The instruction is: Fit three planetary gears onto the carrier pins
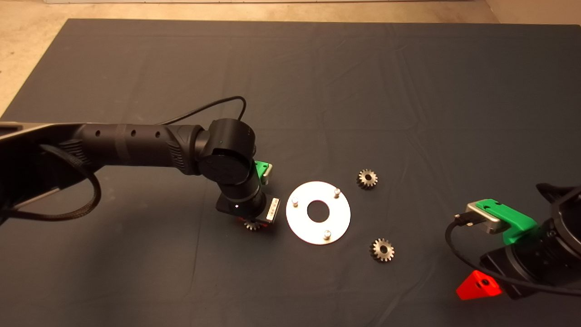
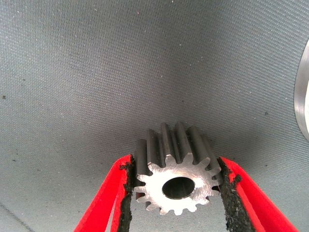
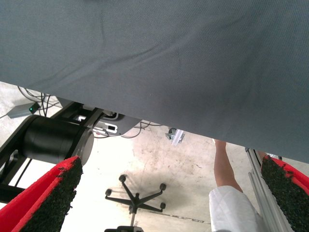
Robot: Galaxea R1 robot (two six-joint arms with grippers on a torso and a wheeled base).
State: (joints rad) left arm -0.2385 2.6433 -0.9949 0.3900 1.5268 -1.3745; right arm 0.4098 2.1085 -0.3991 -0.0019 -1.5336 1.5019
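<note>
A gear (image 2: 177,182) is pinched between the pads of the left gripper (image 2: 176,193), just beside the disc (image 1: 318,212) on its left, low over the mat (image 1: 317,91). Three pins (image 1: 337,192) are seen standing bare on the disc. A second gear (image 1: 367,178) lies flat on the mat near the disc, up and to its right; a third gear (image 1: 382,250) lies down and to its right. The right gripper (image 3: 169,198) is parked well right of the disc, its fingers spread wide. A person's leg (image 3: 227,169) and a chair base (image 3: 135,195) are seen beyond the mat's edge.
</note>
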